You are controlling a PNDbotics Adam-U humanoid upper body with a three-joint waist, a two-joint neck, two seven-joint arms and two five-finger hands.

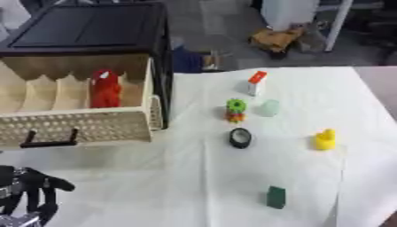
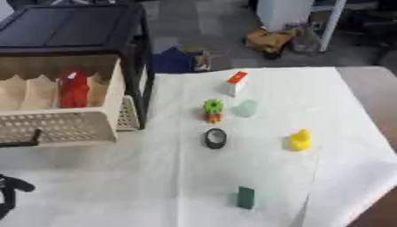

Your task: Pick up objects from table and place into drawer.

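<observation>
Grey floor (image 1: 209, 26) beyond the table, white cabinet (image 1: 288, 11), ochre heap (image 1: 275, 39).

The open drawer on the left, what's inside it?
Inside the drawer, one red object stands against the back, beside wooden dividers. The drawer's floor near the front wall is hidden.

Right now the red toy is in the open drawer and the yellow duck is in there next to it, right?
Not quite. The red toy is in the open drawer, but the yellow duck is not beside it. The left eye view shows it out on the white tablecloth, right of the black ring.
</observation>
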